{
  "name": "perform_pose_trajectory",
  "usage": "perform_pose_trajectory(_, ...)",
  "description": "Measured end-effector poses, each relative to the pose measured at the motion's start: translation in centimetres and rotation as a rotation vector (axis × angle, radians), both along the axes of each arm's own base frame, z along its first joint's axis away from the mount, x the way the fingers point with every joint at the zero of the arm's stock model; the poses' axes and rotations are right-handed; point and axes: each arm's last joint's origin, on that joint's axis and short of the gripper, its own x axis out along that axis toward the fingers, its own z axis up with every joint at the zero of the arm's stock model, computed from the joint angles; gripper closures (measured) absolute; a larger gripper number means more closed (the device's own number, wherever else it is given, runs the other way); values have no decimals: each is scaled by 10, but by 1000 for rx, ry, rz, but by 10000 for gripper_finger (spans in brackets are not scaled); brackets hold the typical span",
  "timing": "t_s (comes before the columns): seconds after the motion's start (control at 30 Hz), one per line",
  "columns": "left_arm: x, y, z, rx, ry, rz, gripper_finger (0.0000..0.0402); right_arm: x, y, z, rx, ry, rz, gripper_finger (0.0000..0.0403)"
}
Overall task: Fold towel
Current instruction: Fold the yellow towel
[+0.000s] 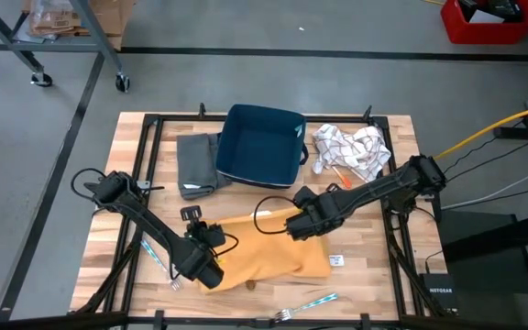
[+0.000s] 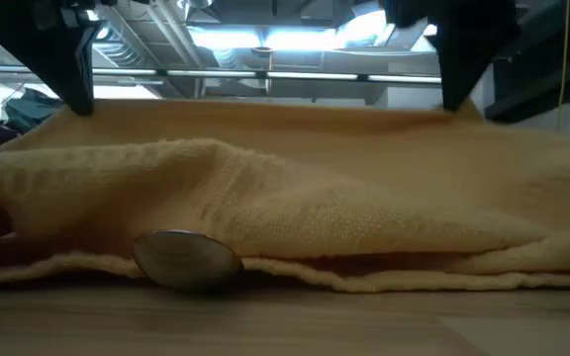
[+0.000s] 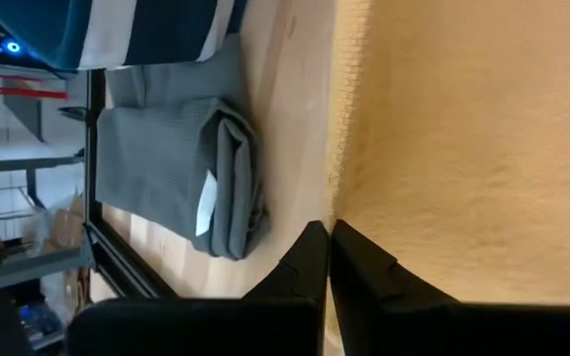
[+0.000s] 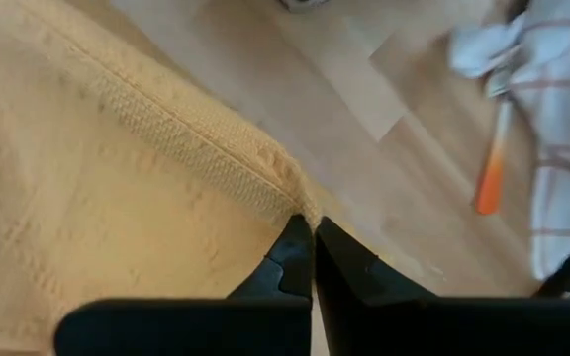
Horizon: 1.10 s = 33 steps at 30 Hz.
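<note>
The yellow towel (image 1: 273,249) lies rumpled on the near middle of the wooden table. In the low view its upper edge (image 2: 265,107) is held up between two dark grippers, while its lower part (image 2: 295,247) rests on the table in folds. My left gripper (image 1: 206,272) is shut at the towel's far-left end. My right gripper (image 1: 301,225) is shut at the towel's far edge, right of the middle. My left gripper pinches the towel's hemmed edge (image 3: 340,203) between its two shut fingers, which slant down at it. The cloth beside the fingers is raised off the table and spreads away from them. One layer or several, I cannot tell. My right gripper pinches the towel's thick hemmed edge (image 4: 293,201) at its fingertips, coming from above and pointing steeply down. The edge is raised above the bare wood (image 4: 384,178); the cloth falls away from the fingers toward the table.
A dark blue bin (image 1: 262,145) stands at the far middle, with a folded grey towel (image 1: 198,163) to its left and a white checked cloth (image 1: 351,151) with an orange-handled utensil (image 1: 337,174) to its right. A fork (image 1: 305,304) and a spoon (image 2: 186,259) lie near the front edge.
</note>
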Motion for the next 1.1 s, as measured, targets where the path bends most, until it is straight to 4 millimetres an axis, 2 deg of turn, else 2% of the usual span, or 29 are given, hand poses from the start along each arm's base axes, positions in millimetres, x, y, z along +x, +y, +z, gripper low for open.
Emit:
perform_pose_trajectory(0.2, 2, -2, -6, -33, -25, -3, 401, -1, 0, -32, 58, 8, 8, 398)
perform_pose_trajectory(0.33, 4, -3, -18, -54, -42, -40, 401, -7, -2, -48, 50, 36, 7, 398)
perform_pose_trajectory(0.6, 2, 12, -41, -23, -25, 6, 401, -9, -3, -76, 60, -9, 18, 398)
perform_pose_trajectory(0.7, 2, 18, -43, -4, -11, 23, 401, -7, -3, -79, 56, -33, 45, 398)
perform_pose_trajectory(0.9, 4, 31, -48, 16, 3, 65, 397, -7, -8, -77, -124, -71, 60, 387)
perform_pose_trajectory(1.1, 6, 41, -51, 26, 5, 130, 332, -10, -11, -77, -146, -24, 93, 322)
